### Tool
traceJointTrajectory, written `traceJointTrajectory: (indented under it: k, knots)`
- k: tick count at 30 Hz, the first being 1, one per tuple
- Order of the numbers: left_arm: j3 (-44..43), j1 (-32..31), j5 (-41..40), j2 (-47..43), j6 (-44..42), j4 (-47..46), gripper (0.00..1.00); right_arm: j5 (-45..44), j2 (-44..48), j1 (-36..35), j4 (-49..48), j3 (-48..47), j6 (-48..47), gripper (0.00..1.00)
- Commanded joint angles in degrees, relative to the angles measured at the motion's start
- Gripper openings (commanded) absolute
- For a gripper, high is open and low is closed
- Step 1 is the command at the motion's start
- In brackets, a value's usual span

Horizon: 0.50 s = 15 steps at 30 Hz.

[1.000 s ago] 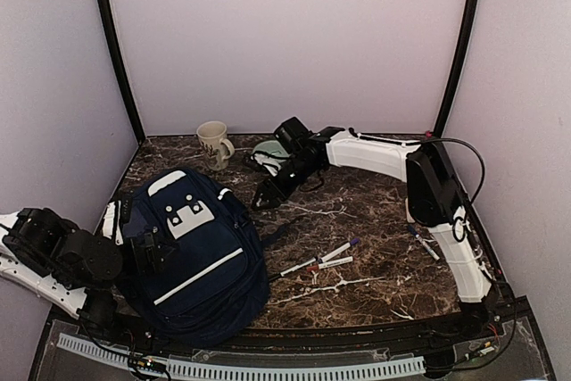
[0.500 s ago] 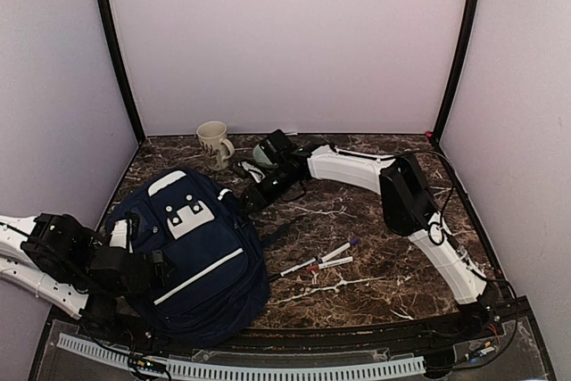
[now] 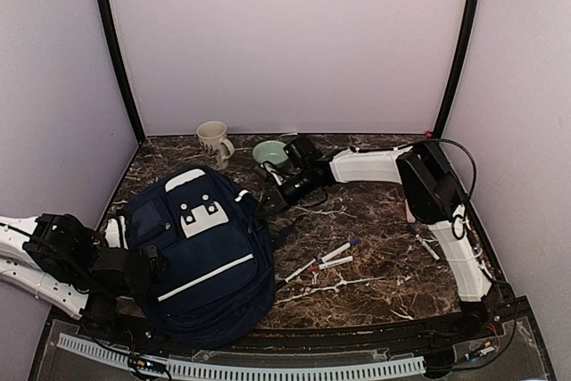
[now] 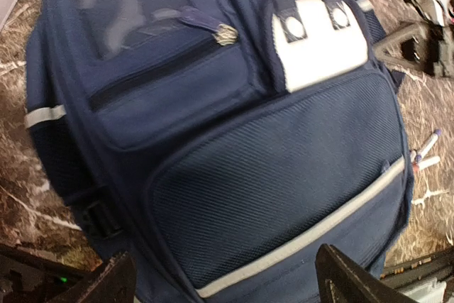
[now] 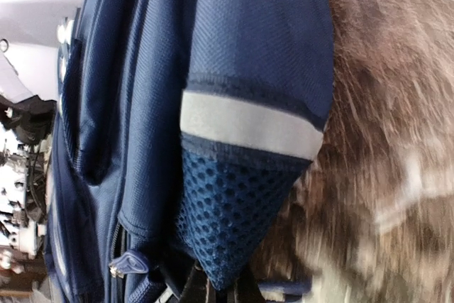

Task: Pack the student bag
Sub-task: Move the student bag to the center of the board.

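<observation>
The student bag point(image 3: 201, 252), navy with white patches and a thin white stripe, lies flat on the marble table's left half. My right gripper point(image 3: 272, 196) reaches to the bag's upper right side. In the right wrist view it point(image 5: 221, 293) is shut on the lower tip of the bag's blue mesh side pocket point(image 5: 230, 214), under a grey reflective band. My left gripper point(image 3: 147, 265) sits at the bag's near left edge. In the left wrist view it point(image 4: 234, 290) is open, fingertips wide apart over the bag's front pocket point(image 4: 284, 175), holding nothing.
A cream mug point(image 3: 212, 143) and a pale green bowl point(image 3: 268, 151) stand at the back by the wall. Several pens point(image 3: 323, 261) lie right of the bag, and another pen point(image 3: 426, 247) lies beside the right arm. Purple walls enclose three sides.
My right gripper went from open to shut on the bag's mesh pocket and drew back to the right; the bag shifted and turned slightly rightward. The left gripper stayed open by the bag.
</observation>
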<state>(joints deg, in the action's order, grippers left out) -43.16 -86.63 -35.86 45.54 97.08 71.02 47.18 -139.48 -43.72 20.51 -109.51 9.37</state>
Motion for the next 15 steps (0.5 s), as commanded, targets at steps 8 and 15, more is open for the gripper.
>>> traceJointTrajectory:
  k: [8,15]
  knots:
    - [-1.16,7.39,-6.41,8.85,-14.85,-8.44,0.92,-0.30,21.29,4.84,-13.92,29.58,4.55,0.00]
    - [-3.27,12.88,-3.05,15.91,-30.59,-20.31,0.92,1.09,23.37,5.71,-12.78,34.24,2.64,0.00]
